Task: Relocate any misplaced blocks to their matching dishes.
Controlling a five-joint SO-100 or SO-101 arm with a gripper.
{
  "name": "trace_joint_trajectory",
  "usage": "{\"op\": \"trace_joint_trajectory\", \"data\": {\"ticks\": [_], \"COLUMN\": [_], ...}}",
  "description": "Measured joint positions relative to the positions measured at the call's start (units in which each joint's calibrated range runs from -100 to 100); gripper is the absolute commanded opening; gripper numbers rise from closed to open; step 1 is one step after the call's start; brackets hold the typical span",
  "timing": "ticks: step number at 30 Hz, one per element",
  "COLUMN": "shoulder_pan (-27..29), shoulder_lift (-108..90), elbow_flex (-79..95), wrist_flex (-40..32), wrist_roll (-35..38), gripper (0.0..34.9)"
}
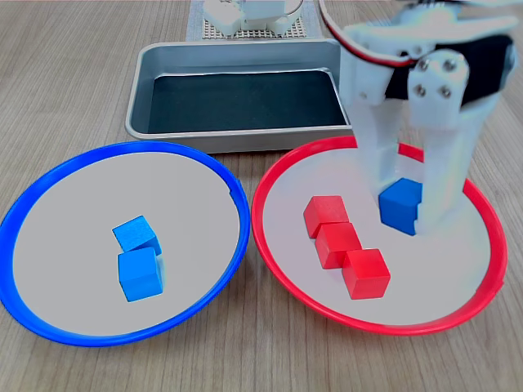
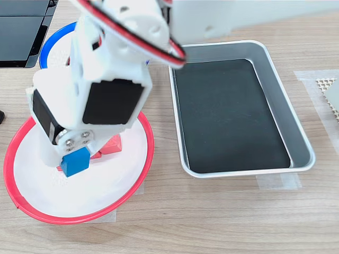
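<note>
A blue cube (image 1: 400,205) (image 2: 74,161) sits between the fingers of my white gripper (image 1: 406,214) (image 2: 73,159), over the right part of the red-rimmed dish (image 1: 458,273) (image 2: 106,185). The jaws press on both of its sides. Whether the cube rests on the dish or hangs just above it, I cannot tell. Three red cubes (image 1: 337,243) lie in a diagonal row left of it in the first exterior view; the arm partly hides the red cubes (image 2: 110,144) in the second exterior view. The blue-rimmed dish (image 1: 57,204) (image 2: 46,47) holds two blue cubes (image 1: 138,255).
A silver metal tray (image 1: 163,57) (image 2: 275,95) with a dark bottom stands behind the dishes in the first exterior view. The arm's base (image 1: 253,15) is behind the tray. A black object (image 2: 21,32) lies at the second exterior view's top left.
</note>
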Motion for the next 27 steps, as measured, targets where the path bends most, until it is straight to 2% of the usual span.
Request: {"op": "trace_joint_trajectory", "data": {"ticks": [8, 15, 16, 22, 27], "shoulder_pan": [1.7, 9.6, 12.0, 15.8, 21.2], "shoulder_lift": [-9.0, -15.4, -16.5, -17.6, -17.7], "elbow_flex": [5.7, 11.9, 13.8, 16.8, 19.6], "wrist_flex": [0.9, -0.8, -1.6, -3.5, -7.0], "wrist_roll": [2.9, 6.8, 7.6, 9.2, 10.4], "gripper": [0.4, 0.4, 0.4, 0.4, 0.4]}}
